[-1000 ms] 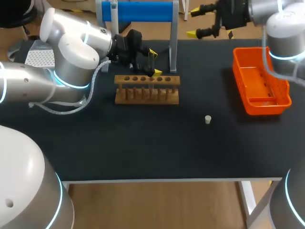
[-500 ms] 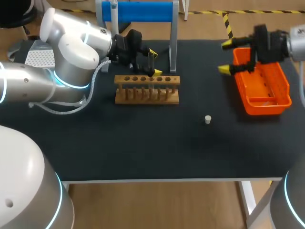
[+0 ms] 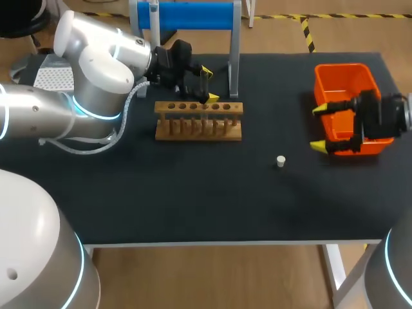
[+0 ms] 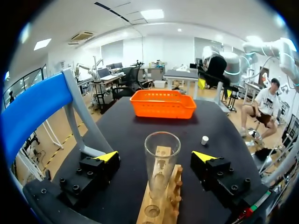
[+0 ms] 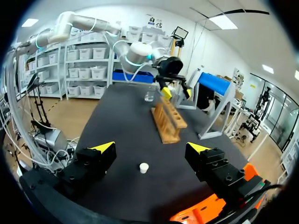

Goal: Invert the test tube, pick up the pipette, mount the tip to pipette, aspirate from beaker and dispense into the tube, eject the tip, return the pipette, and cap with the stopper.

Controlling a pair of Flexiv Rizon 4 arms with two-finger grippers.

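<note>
Black cloth table [image 3: 193, 206] runs wide from the one wooden rack [image 3: 198, 121] to its 6 o'clock edge, with one white stopper [image 3: 280, 161] at the rack's 4 o'clock. One glass test tube [image 4: 161, 163] stands upright in the rack between the spread fingers of the left gripper [image 3: 209, 84], touching neither. One orange basket [image 3: 338, 67] hugs the 3 o'clock edge; the right gripper [image 3: 320, 129], fingers wide apart, hovers at the stopper's 2 o'clock

Nothing legible: no text, label or number on the test tube [image 4: 161, 161], the wooden rack [image 3: 198, 122] or the orange basket [image 3: 344, 80].
</note>
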